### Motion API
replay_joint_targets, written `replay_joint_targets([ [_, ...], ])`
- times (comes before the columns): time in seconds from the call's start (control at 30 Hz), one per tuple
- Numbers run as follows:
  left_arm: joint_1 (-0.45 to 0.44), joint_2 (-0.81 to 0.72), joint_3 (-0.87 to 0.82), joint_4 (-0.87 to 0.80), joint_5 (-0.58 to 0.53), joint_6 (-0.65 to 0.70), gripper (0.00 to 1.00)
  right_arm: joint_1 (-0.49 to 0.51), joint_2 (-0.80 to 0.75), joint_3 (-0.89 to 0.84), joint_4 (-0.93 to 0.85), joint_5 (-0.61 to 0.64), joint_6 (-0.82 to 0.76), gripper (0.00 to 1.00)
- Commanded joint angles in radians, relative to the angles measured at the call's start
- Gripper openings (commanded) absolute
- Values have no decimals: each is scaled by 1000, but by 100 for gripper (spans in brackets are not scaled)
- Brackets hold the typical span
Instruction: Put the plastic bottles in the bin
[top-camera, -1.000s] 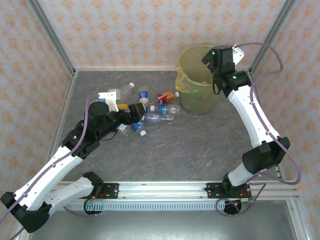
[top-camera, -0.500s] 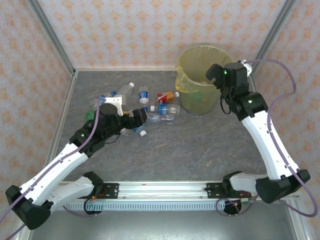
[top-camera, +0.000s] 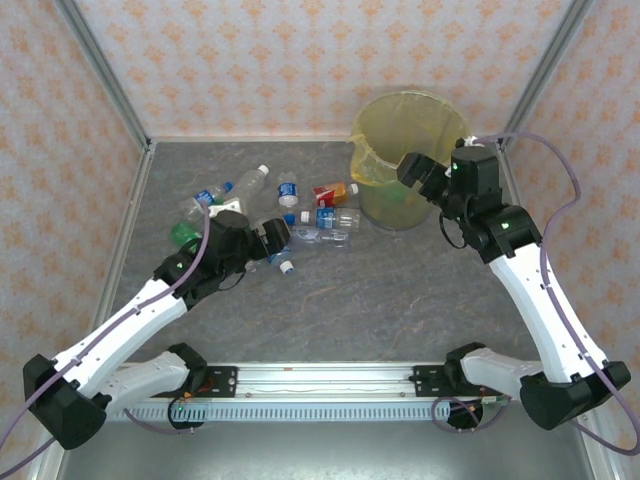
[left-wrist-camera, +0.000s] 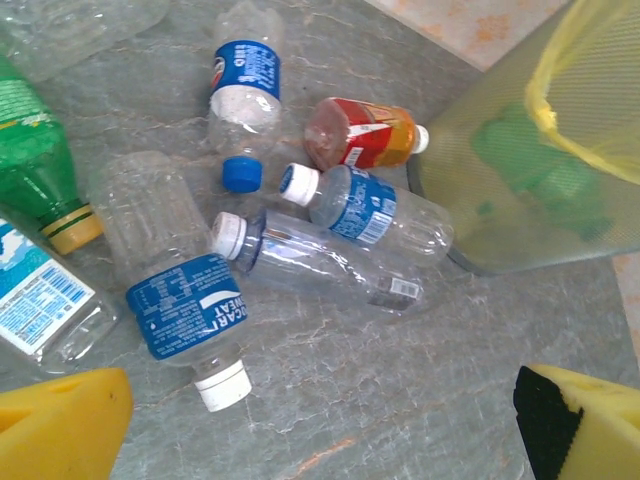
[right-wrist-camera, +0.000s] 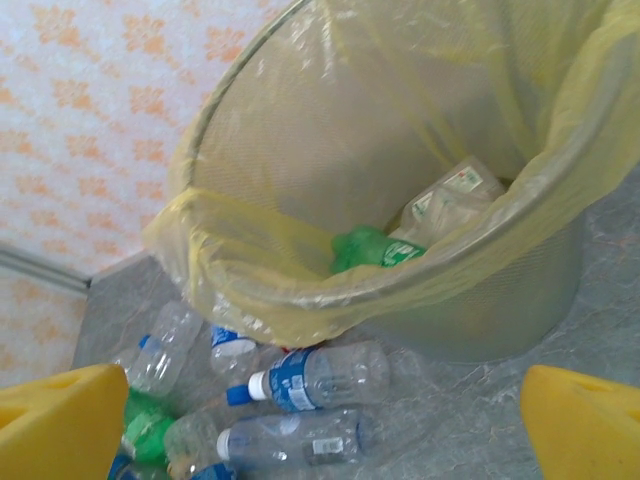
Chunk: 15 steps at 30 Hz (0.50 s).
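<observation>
Look from above first. Find the left gripper (top-camera: 268, 238), spread wide and empty, well above the bottles (top-camera: 318, 222) lying left of the bin (top-camera: 395, 208). Find the right gripper (top-camera: 412, 172), spread wide and empty too, right beside the bin.

Now look from the left wrist. See both yellow fingers (left-wrist-camera: 60, 420) far apart, with nothing between them. Pick just one: the blue-label bottle (left-wrist-camera: 185, 305), lying flat, far left of the bin. Go down over its fat middle, not its white cap (left-wrist-camera: 222, 385). Miss the long bottle (left-wrist-camera: 320, 262) right beside it. Squeeze softly to avoid squashing.

Last, look from the right wrist. See a green bottle (right-wrist-camera: 370, 248) and a clear one (right-wrist-camera: 450, 200) down inside the bin. Lift high over the rim before letting go.
</observation>
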Motion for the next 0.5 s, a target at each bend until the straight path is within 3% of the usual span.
replay_joint_targets([
  [0.0,-4,40,24,-48,-85,-79,99,7,-25,-36,52,-83,-69,100],
  [0.13,-4,107,67,-49,-114,-105,99,7,-27,-63,74,-124,-106,100],
  [0.27,7,176,177,-89,-173,-33,99,6,-46,-95,105,-177,-126,100],
  [0.47,159,255,316,-206,-153,-6,99,7,-66,-122,140,-232,-153,100],
])
